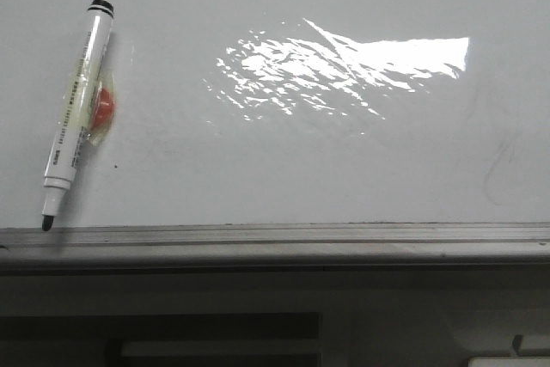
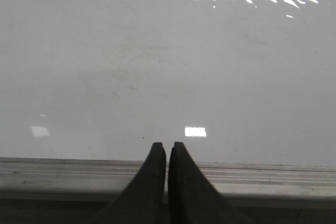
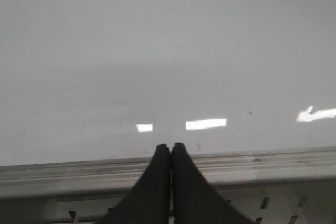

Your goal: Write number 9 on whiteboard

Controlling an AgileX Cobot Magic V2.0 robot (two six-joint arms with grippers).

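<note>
Glossy smooth whiteboard with brushed metal frame; plastic marker pen

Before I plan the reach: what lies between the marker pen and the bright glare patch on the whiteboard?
In the front view, only bare whiteboard lies between the marker pen and the glare patch; no drawn stroke shows there.

whiteboard cropped at edges, smudges indistinct

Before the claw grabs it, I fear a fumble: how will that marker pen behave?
The marker pen looks stiff and light. Its round barrel would normally roll, but the taped orange lump probably stops that. Uncapped, its tip could smear the whiteboard if pushed.
</note>
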